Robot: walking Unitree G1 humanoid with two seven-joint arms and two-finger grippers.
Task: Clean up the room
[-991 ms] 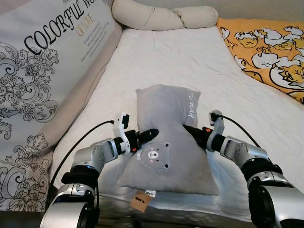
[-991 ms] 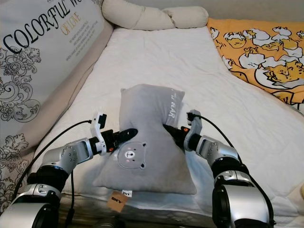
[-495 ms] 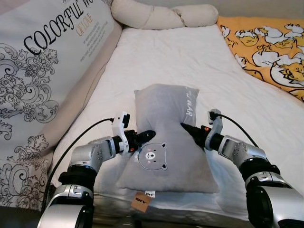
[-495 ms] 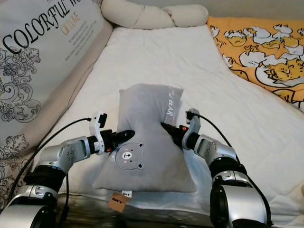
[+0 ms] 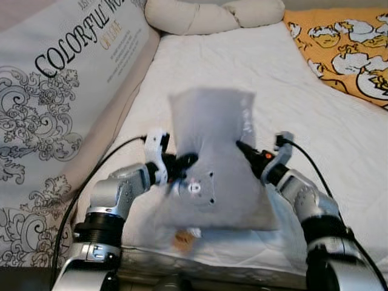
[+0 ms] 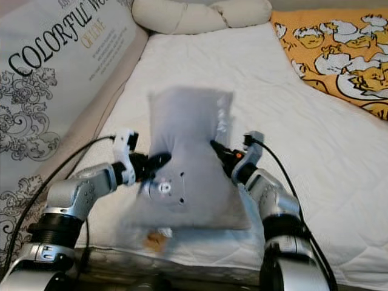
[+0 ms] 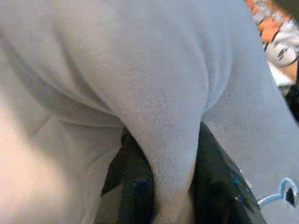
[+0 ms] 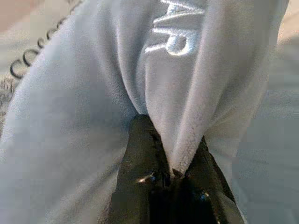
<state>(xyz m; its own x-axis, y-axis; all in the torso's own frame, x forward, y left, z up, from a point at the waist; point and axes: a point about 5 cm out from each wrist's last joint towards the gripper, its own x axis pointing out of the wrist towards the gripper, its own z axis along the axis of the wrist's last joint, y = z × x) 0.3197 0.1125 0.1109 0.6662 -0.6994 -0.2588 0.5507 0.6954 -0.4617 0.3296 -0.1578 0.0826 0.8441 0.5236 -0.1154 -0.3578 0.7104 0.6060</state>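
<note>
A grey pillow (image 5: 209,157) with a small bear face and white lettering is held up off the white bed (image 5: 254,66) between both arms; it is blurred with motion. My left gripper (image 5: 187,161) is shut on a fold at the pillow's left side, and that fold sits pinched between the black fingers (image 7: 212,186) in the left wrist view. My right gripper (image 5: 242,149) is shut on a fold at the right side, just under the lettering (image 8: 177,32). A tan tag (image 5: 185,237) hangs from the bottom edge.
A large printed cushion (image 5: 54,103) lines the bed's left side. A cream knotted bolster (image 5: 212,15) lies at the head. An orange patterned blanket (image 5: 345,48) covers the far right. The white mattress beyond the pillow is bare.
Both grippers have lifted the pillow: it has risen off the mattress and now stands more upright, blurred. The camera view has shifted a little too.
</note>
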